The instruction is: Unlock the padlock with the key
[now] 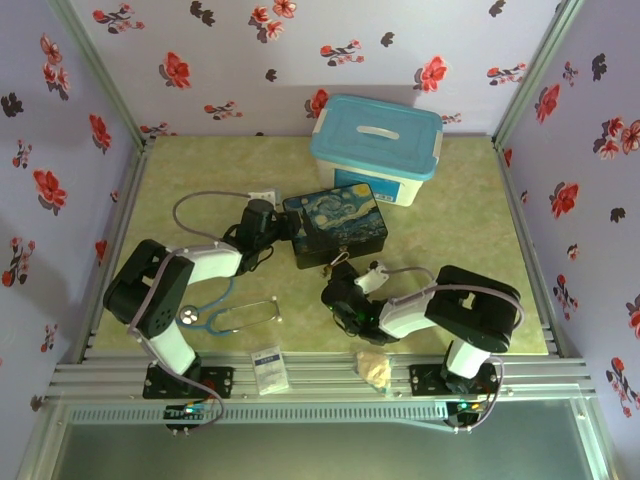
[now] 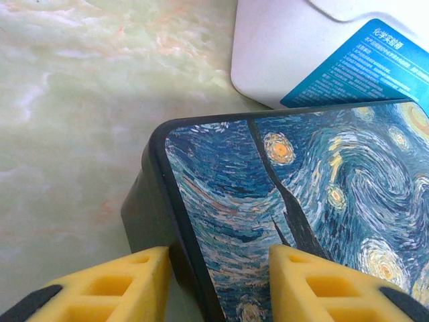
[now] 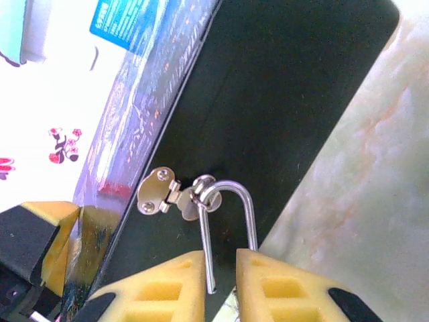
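Observation:
The padlock [image 1: 336,263] hangs at the front of the dark painted tin [image 1: 335,225]. Its silver shackle [image 3: 253,225] is hooked through the tin's clasp [image 3: 158,191]. One leg ends free in the narrow gap between my right gripper's [image 3: 220,253] fingers. The other leg runs behind the right finger, and the brass body is hidden there. The key is hidden. My left gripper [image 2: 220,249] stands partly open astride the tin's [image 2: 301,201] left edge, one finger beside the side wall and the other over the lid.
A white box with a turquoise lid [image 1: 378,148] stands just behind the tin. A stethoscope [image 1: 215,312] lies on the table by the left arm. A small white packet [image 1: 268,368] and a crumpled yellowish lump [image 1: 375,368] lie at the near edge.

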Controlling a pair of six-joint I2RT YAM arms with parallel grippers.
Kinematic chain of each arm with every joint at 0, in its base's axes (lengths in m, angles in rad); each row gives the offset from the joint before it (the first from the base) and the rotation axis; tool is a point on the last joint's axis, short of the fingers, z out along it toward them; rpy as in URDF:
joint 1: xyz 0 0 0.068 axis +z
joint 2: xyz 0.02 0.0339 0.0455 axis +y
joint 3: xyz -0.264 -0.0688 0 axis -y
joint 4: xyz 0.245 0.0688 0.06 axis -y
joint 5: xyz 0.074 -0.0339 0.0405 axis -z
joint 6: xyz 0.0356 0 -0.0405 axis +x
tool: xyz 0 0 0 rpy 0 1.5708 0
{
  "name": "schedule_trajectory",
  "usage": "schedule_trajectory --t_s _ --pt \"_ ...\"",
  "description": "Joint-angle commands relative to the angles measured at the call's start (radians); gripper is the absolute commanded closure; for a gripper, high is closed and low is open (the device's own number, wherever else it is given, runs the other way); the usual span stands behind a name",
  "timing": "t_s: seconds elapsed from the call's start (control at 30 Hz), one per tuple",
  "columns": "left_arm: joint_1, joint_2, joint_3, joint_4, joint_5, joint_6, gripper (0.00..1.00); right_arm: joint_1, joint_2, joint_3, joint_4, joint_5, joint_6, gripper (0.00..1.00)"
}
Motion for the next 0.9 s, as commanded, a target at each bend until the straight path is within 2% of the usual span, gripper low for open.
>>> schedule_trajectory --t_s 0.0,0.1,0.2,0.3,0.33,0.43,0.53,0.67,0.87 --pt "0.015 0.078 -0.042 -0.242 -0.061 0.06 0.6 0.029 0.01 0.027 -0.025 0.101 -0.007 0.82" --pt "0.018 0.064 -0.045 -0.242 -0.053 0.057 0.6 0.0 0.019 -0.006 0.015 0.086 -0.019 0.81" --pt "0.018 0.04 -0.043 -0.255 -0.052 0.067 0.6 -0.033 -0.039 -0.066 0.046 0.051 -0.112 0.8" --pt "0.018 0.015 -0.026 -0.278 -0.038 0.081 0.57 -0.103 -0.173 -0.072 -0.17 -0.116 -0.198 0.66" --pt "0.018 0.003 -0.02 -0.282 -0.027 0.083 0.55 -0.139 -0.211 -0.082 -0.179 -0.221 -0.302 0.62" --pt "0.018 -0.039 -0.001 -0.302 -0.013 0.088 0.47 -0.195 -0.312 -0.081 -0.317 -0.392 -0.432 0.59" --pt "0.021 -0.066 0.048 -0.334 0.017 0.099 0.42 -0.197 -0.368 -0.051 -0.439 -0.483 -0.521 0.56" --pt "0.02 -0.084 0.119 -0.37 0.053 0.083 0.35 -0.205 -0.296 0.018 -0.465 -0.616 -0.58 0.49" --pt "0.021 -0.075 0.136 -0.379 0.022 0.041 0.25 -0.204 -0.156 0.08 -0.402 -0.628 -0.612 0.45"
